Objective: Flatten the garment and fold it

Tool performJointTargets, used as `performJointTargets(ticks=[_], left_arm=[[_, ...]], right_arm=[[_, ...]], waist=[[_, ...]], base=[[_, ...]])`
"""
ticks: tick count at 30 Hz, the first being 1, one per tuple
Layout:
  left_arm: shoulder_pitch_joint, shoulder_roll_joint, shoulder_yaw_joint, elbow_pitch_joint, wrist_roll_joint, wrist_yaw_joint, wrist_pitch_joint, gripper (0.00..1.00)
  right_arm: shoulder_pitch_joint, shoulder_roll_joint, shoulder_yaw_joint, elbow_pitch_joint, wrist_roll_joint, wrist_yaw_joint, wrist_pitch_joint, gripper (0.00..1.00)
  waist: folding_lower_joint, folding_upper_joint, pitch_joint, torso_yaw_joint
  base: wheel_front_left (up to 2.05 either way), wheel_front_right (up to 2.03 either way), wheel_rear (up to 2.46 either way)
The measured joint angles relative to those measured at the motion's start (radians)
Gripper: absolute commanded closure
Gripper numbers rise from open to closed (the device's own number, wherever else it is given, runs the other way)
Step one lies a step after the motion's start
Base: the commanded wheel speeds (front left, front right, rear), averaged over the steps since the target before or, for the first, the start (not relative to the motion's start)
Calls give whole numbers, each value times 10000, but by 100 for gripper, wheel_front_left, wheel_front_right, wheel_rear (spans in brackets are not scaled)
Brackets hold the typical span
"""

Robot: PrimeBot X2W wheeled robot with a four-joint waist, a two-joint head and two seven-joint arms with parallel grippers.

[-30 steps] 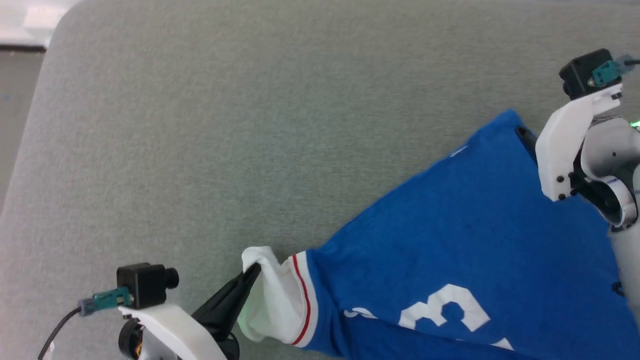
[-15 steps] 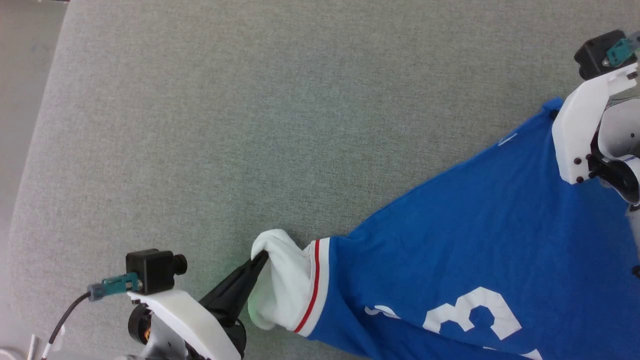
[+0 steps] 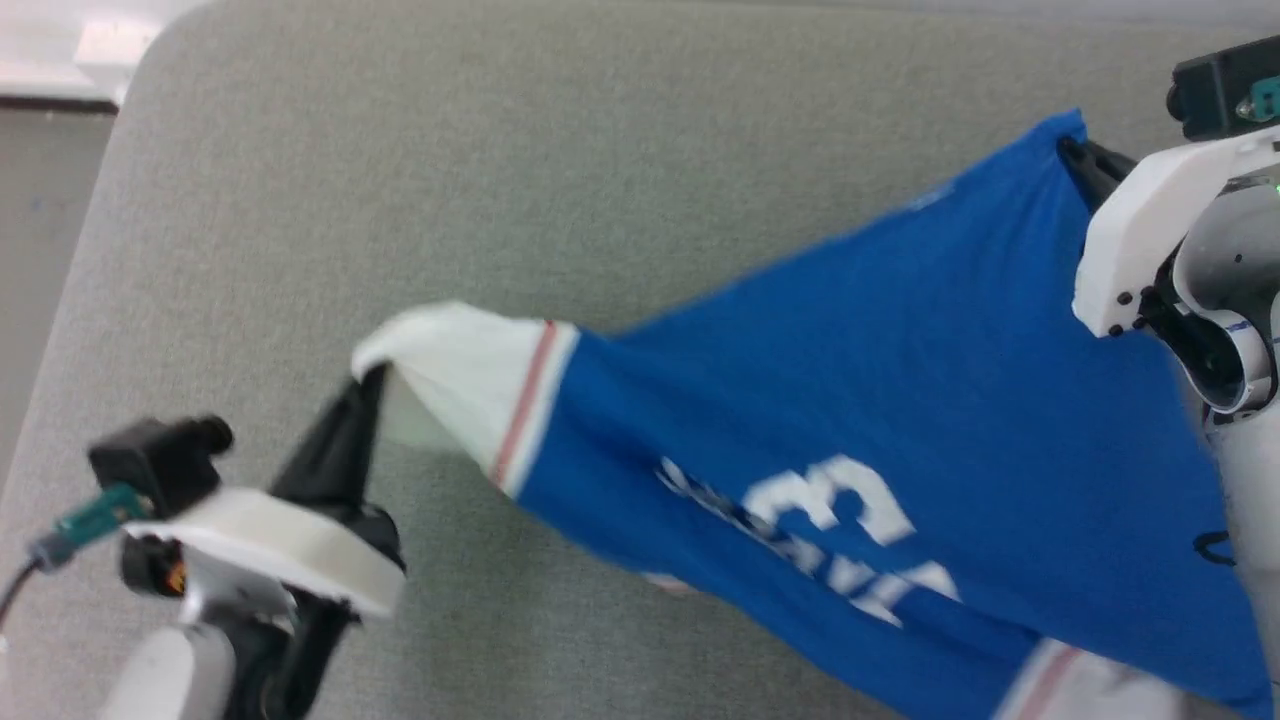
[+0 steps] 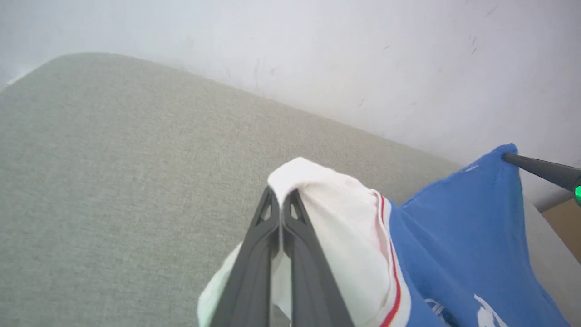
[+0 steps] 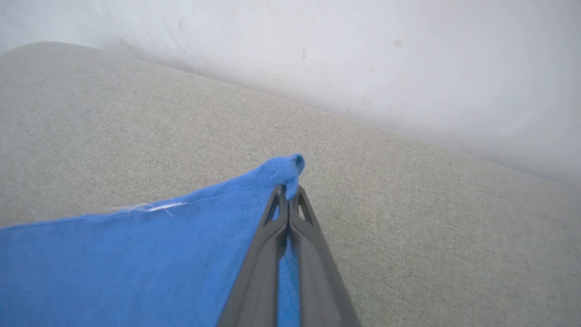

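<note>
The garment (image 3: pixel 880 400) is a bright blue T-shirt with white print, stretched and lifted between both grippers above the grey surface. My left gripper (image 3: pixel 368 378) is shut on its white sleeve (image 3: pixel 465 375), which has a red stripe. The left wrist view shows those fingers pinching the white sleeve (image 4: pixel 336 227) at the gripper tip (image 4: pixel 282 194). My right gripper (image 3: pixel 1070 152) is shut on a blue corner at the upper right. In the right wrist view the blue corner (image 5: pixel 281 175) curls over the closed tips of that gripper (image 5: pixel 288 190). A second white sleeve (image 3: pixel 1080 685) hangs at the bottom right.
The grey fabric surface (image 3: pixel 500 150) stretches wide behind and to the left of the shirt; its rounded corner (image 3: pixel 150 50) is at the upper left. A white wall (image 4: pixel 363 54) stands beyond its far edge.
The right gripper has shut on the blue corner. Both grippers have raised the shirt off the surface, and the left one has carried the sleeve up and to the left. The head view has also shifted.
</note>
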Motion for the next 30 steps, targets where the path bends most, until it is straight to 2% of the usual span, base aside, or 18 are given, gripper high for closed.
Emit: performJointTargets(ticks=[3, 7, 14, 21, 30], left_arm=[[-726, 84, 339, 148, 679, 650, -222, 100], [-1840, 165, 407, 428, 1294, 1135, -186, 100], [-4082, 303, 125, 1055, 1847, 1210, 295, 100], [-6276, 326, -144, 2286, 1973, 1181, 727, 100], [-9087, 330, -654, 4575, 2441, 579, 934, 100]], right_arm=[[0, 180, -140, -155, 12, -8, -491, 100], [-35, 389, -336, -380, -96, -8, -1204, 100], [-621, 1057, -571, -435, -487, -8, -2142, 100], [-1468, 1279, -393, 33, -631, -8, -2121, 100], [-3251, 1630, -48, 1154, -968, -8, -2063, 100]], waist=[[0, 0, -385, -226], [-1, 0, -933, -539], [-2, 0, -1916, -1108], [-3, 0, -2788, -1618], [-3, 0, -3090, -2224]], base=[[0, 0, 0], [0, 0, 0], [0, 0, 0], [0, 0, 0], [0, 0, 0]])
